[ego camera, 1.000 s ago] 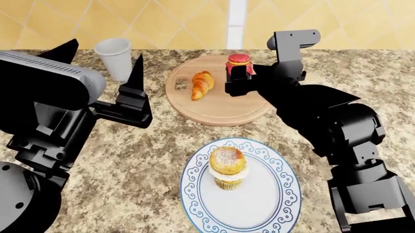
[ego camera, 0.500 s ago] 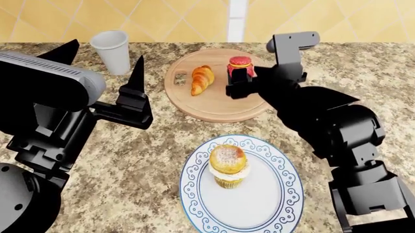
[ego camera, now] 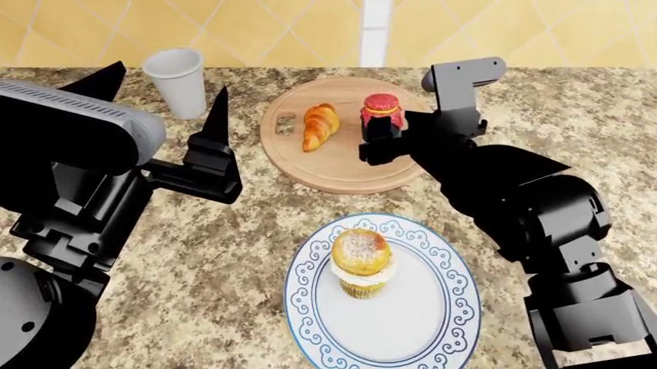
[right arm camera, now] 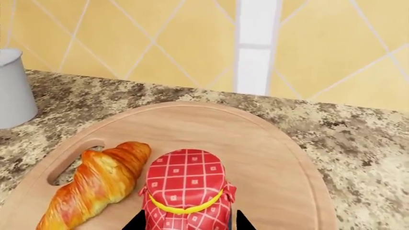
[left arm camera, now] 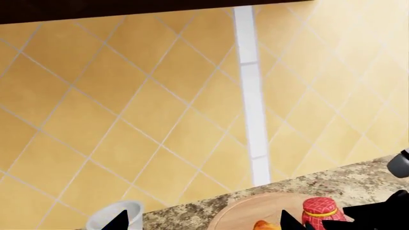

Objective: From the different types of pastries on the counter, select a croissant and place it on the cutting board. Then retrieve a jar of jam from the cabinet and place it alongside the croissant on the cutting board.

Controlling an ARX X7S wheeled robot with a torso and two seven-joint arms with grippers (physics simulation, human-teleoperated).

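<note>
Since half a second ago, hardly any change: right gripper has shifted a touch right and toward the robot with the jar of jam, everything else where it was.

Nearest the robot: muffin upright on the blue-patterned plate, well clear of both arms.

Left gripper hovers over the counter left of the board, fingers spread wide, nothing between them. White cup stands beyond it, lined up with the gap between the fingertips in the head view; whether it is actually inside the gap I can't tell.

Cutting board sits mid-counter, handle tab to the left. Croissant lies on its left half, near the handle slot. Jar stands upright just right of the croissant, apart from it, on the board's right half.

Right wrist view: jar is dead centre between the two dark fingertips, one on each side of its body below the yellow band. Jaws look closed against the jar, though the contact itself is cut off at the frame edge, so grip not fully confirmed. Croissant sits alongside on the cutting board.

Tiled wall at the back.
</note>
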